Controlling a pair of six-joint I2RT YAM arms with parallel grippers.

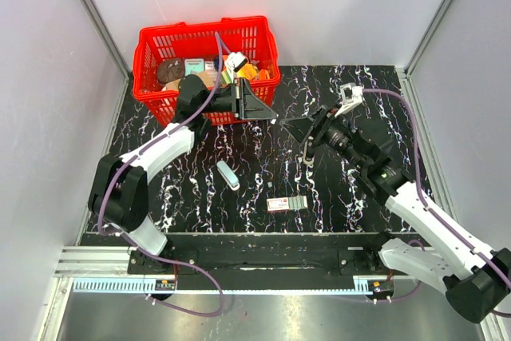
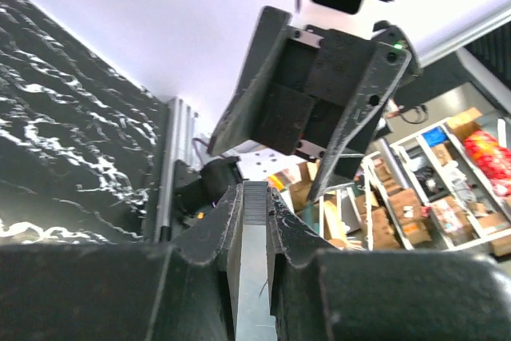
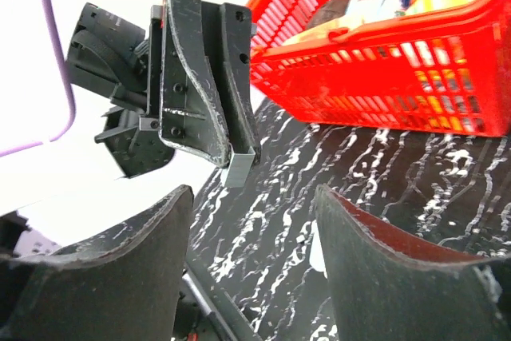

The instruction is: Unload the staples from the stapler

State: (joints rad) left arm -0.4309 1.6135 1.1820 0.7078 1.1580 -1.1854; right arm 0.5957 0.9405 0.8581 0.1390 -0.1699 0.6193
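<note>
My left gripper [image 2: 254, 191] is clenched on a small strip of staples, holding it above the table [image 1: 255, 169] just in front of the red basket [image 1: 160, 105], while my right gripper [image 3: 254, 217] hangs released, fingers spread wide, facing it but apart.

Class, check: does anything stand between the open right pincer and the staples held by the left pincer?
Nothing visible does. The right pincer faces the staples clamped in the left pincer, with only open air between.
</note>
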